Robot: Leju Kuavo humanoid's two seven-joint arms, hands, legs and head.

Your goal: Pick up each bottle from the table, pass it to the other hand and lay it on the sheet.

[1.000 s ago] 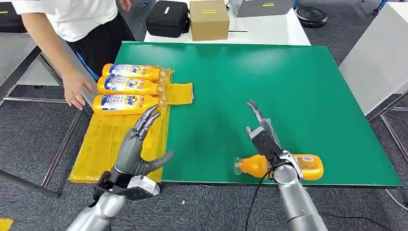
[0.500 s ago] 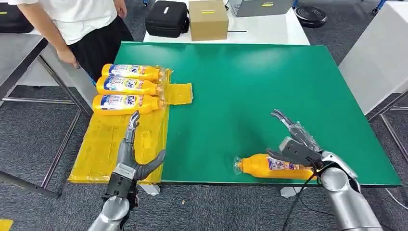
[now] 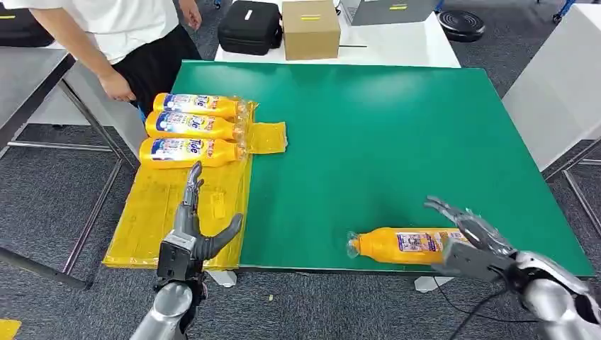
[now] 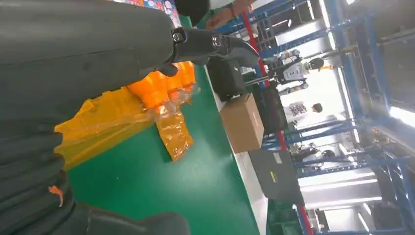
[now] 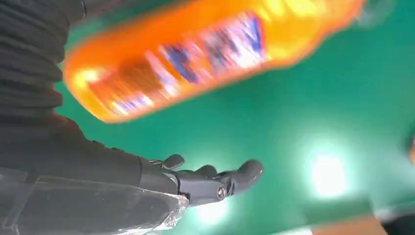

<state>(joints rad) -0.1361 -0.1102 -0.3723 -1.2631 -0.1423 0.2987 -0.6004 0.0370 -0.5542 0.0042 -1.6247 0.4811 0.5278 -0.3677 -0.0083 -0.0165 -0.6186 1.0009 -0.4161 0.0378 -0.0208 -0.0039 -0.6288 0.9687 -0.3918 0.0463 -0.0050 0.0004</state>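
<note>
Orange bottle (image 3: 407, 246) lies on its side on the green table (image 3: 368, 134), close to the near edge. Long axis runs about parallel to that edge; clear cap end points toward my left, base toward my right hand (image 3: 473, 244). My right hand sits at the base end, fingers spread and gripping nothing; I cannot tell if they touch the bottle. The right wrist view shows the bottle blurred, apart from my fingertips (image 5: 247, 172).

My left hand (image 3: 191, 230) hangs over the near part of the yellow sheet (image 3: 152, 212), fingers straight and apart, holding nothing. Three laid bottles (image 3: 188, 127) lie side by side at the sheet's far end, caps toward the table middle.

Green surface between bottle and sheet is bare. A person (image 3: 106, 28) stands at the far left corner, beside the sheet.
</note>
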